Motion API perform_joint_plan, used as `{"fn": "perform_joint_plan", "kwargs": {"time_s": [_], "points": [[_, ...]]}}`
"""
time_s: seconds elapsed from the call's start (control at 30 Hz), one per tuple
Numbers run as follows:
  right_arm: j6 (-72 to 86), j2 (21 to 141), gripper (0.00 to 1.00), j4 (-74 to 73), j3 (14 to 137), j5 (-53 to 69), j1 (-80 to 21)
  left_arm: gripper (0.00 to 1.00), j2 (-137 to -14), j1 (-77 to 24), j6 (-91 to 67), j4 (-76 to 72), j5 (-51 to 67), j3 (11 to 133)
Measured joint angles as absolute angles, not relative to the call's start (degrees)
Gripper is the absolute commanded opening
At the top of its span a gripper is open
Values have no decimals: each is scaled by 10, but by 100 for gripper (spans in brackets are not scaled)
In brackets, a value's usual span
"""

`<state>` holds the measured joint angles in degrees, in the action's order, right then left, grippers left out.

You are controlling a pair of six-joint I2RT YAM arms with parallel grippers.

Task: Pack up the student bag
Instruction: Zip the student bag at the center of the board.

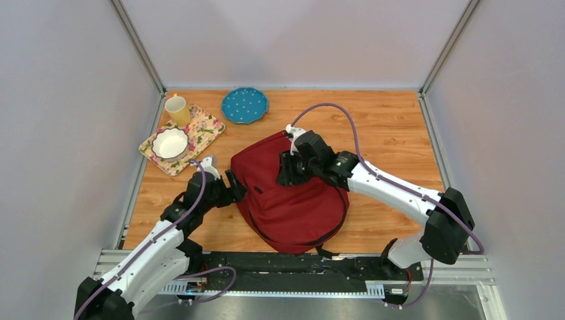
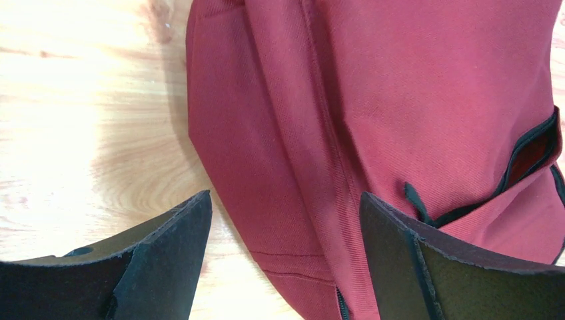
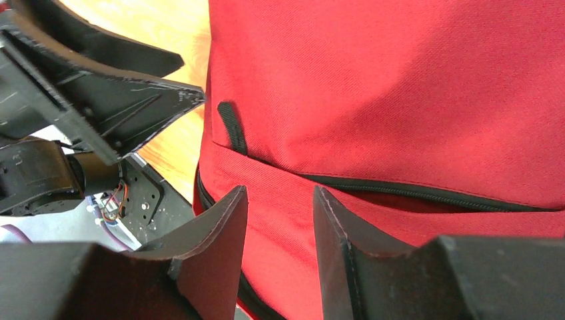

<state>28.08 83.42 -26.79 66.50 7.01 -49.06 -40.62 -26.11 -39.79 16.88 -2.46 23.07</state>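
The top camera looked down from above and behind the arms [image 1: 393, 187], far enough to see the whole table [image 1: 393, 127]. Both wrist cameras faced the dark red backpack [image 1: 293, 207] very closely; all views shared it.

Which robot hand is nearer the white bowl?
Left. The left hand is below-right of the round white bowl; the right hand is farther right, over the dark red fabric backpack.

The student bag [image 1: 293, 200] is dark red fabric with black zippers; it lies flat, front pocket up; its rounded side sits between the left gripper's [image 2: 286, 200] wide-spread jaws; its front-pocket zipper [image 3: 413, 191], gaping slightly, runs just beyond the right gripper's [image 3: 280, 193] parted jaws; a black pull tab [image 3: 232, 127] hangs near them.
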Motion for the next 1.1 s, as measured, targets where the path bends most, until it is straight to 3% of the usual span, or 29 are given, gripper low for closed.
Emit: {"fn": "perform_joint_plan", "kwargs": {"time_s": [0.53,0.63,0.67,0.73,1.1], "points": [[272,899,44,-277,723,-3,-564,85,-388,-239,-536,-13,37,118],[271,914,44,-282,730,-7,-569,79,-377,-238,-554,-30,34,100],[271,919,44,-285,734,-10,-570,69,-376,-238,-558,-33,34,97],[271,927,43,-285,741,-13,-572,59,-377,-237,-567,-41,34,91],[248,998,41,-307,806,-62,-613,33,-380,-235,-580,-65,43,88]]}}
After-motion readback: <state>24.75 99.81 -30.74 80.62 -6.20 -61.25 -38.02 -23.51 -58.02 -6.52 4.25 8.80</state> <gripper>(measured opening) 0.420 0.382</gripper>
